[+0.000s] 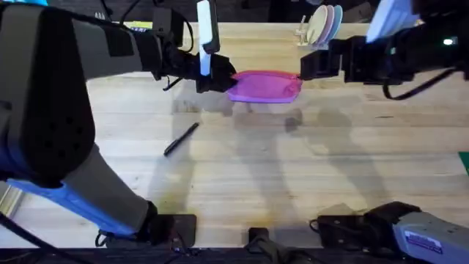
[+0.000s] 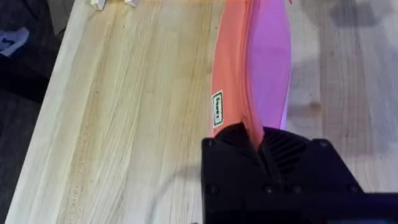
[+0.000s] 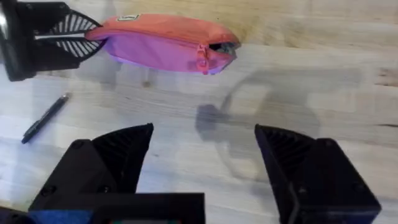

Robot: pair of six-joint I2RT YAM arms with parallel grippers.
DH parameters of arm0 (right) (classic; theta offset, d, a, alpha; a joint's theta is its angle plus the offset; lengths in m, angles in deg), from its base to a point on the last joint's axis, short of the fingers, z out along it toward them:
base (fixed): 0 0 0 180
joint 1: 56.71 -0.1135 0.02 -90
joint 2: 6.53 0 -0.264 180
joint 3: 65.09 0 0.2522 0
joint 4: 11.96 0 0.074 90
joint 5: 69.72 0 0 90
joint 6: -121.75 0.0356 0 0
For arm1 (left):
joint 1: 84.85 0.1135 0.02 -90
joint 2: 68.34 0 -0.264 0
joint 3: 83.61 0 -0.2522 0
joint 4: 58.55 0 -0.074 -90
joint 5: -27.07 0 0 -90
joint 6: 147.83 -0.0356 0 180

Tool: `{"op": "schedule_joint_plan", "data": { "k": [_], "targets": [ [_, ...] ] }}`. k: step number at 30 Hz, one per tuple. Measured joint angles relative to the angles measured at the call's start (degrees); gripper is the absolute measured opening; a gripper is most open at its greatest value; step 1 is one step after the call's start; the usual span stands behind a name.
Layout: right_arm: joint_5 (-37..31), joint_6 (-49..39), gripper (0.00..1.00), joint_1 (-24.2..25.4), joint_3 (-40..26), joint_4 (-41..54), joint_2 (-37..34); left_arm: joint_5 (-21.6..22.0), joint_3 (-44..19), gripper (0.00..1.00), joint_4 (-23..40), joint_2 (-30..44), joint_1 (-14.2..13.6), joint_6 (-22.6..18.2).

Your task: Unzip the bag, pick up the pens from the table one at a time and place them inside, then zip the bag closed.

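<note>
Left claw [image 2: 264, 155] clenched on one end of the bag [image 1: 265, 86], held at the far middle of the surface [image 1: 293, 183] | right claw [image 3: 202, 162] released, hovering near | pen [image 1: 180, 138] lies apart | pouch looks soft, light, floppy; take zipper pull [image 3: 202, 57].

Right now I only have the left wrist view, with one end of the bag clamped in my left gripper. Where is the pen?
Observer: The pen lies on the table, apart from the bag, nearer the arm bases and on the left arm's side.
Operator: And the right gripper?
Observer: The right gripper is open, holds nothing, and hovers short of the bag's other end.
Operator: Where's the zipper pull?
Observer: The zipper pull sits near that far end, with a small dark gap beside it.
</note>
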Motion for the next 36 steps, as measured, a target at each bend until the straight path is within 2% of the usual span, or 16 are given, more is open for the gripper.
{"op": "schedule_joint_plan", "data": {
  "k": [21, 25, 26, 36],
  "targets": [
    [0.13, 1.31, 0.998, -0.68, 0.87, -7.33, -10.70, 0.00, 0.00, 0.042, 0.00, 0.02, 0.01, 0.00],
    [0.15, 2.38, 0.998, -1.38, 3.34, -11.74, -12.04, 0.00, 0.00, 0.042, 0.00, 0.02, 0.00, 0.00],
    [0.13, 4.60, 0.998, -2.81, 6.37, -17.30, -12.36, 0.01, 0.00, 0.042, 0.00, 0.01, 0.00, 0.00],
    [-0.52, 7.99, 0.998, -4.64, 10.75, -25.17, -13.58, 0.01, 0.00, 0.042, 0.00, 0.00, 0.00, 0.00]
  ]
}}
